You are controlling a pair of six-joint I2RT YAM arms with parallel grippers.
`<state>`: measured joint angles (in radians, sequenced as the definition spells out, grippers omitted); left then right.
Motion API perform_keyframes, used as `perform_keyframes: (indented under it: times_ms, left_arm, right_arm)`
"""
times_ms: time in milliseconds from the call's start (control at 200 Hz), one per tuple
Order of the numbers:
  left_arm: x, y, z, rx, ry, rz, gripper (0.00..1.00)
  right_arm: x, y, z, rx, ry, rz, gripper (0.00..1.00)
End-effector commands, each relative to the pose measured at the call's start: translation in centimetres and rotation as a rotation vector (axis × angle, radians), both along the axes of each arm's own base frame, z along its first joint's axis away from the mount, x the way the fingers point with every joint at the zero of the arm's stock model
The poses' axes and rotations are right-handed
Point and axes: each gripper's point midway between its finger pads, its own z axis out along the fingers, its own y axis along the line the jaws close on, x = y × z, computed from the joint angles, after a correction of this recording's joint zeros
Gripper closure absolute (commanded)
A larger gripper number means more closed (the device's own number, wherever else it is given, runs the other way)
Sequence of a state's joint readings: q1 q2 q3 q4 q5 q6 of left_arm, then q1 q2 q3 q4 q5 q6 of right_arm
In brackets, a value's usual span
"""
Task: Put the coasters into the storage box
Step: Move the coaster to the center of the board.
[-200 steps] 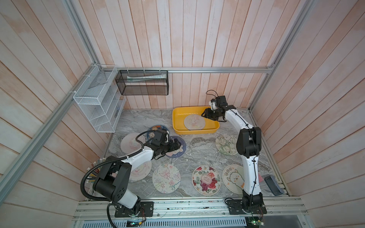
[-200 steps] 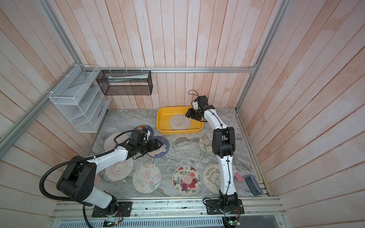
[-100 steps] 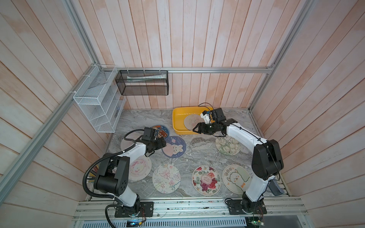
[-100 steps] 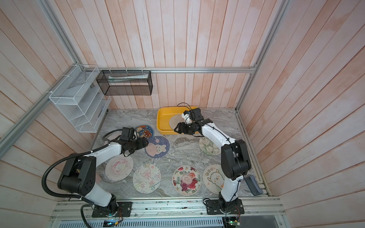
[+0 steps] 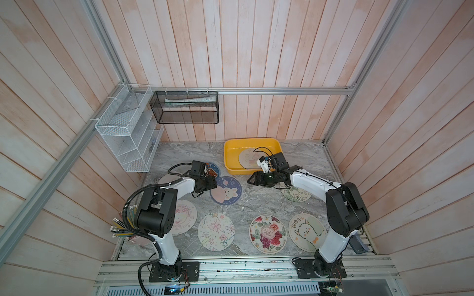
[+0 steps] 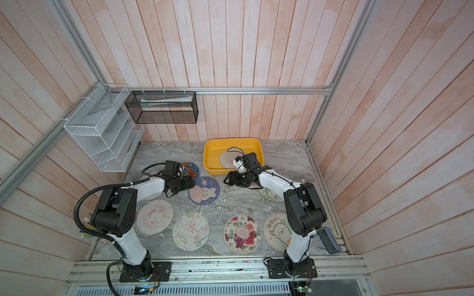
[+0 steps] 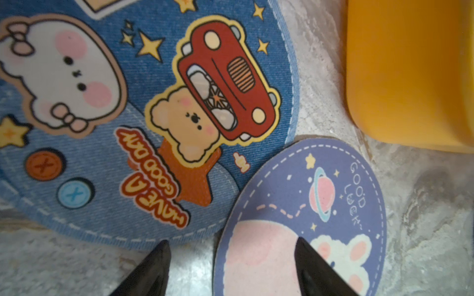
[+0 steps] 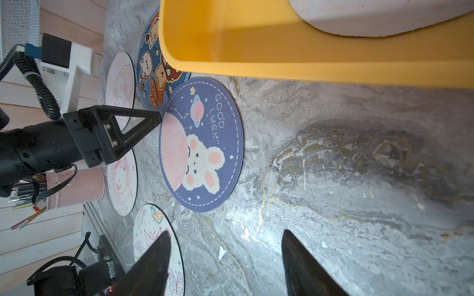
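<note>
Purple coaster (image 7: 307, 205): flat on surface (image 7: 423, 230), touching blue coaster (image 7: 115, 115)
Left fingers (image 7: 154, 269): apart, straddling its edge
Storage box (image 7: 410, 71): yellow, nearby

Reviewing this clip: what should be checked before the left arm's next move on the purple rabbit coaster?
1. Left jaws open: ok. In the left wrist view the rim of the purple rabbit coaster lies between the tips.
2. Coaster gripped: not ok. It lies flat on the table.
3. Coaster free of neighbours: not ok. Its rim meets the denim bear coaster.
4. Right jaws open and empty: ok, over bare table.
5. Yellow box has room: ok. One coaster lies inside.
6. Way to the box: probably not ok. The right arm lies along its near side.
</note>
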<state>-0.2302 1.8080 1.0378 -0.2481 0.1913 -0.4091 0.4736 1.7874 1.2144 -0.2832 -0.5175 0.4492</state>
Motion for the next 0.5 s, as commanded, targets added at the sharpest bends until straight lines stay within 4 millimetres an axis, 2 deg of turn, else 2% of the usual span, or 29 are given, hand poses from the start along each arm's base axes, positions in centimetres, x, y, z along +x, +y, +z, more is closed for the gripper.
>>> perform_keyframes:
  times_ms: [0, 325, 495]
  left_arm:
    - [-1.6, -1.8, -1.4, -0.002, 0.068, -0.085, 0.23]
    - [-5.4, -6.6, -2.8, -0.049, 0.158, -0.229, 0.23]
    - [-6.7, -8.7, -2.9, -0.065, 0.176, -0.275, 0.23]
  right_arm:
    - [-0.1, 0.1, -0.9, -0.015, 0.002, 0.012, 0.31]
    - [-0.8, -0.4, -2.1, -0.048, 0.026, 0.016, 0.31]
    - [-1.2, -1.8, -4.0, -0.138, 0.056, -0.007, 0.31]
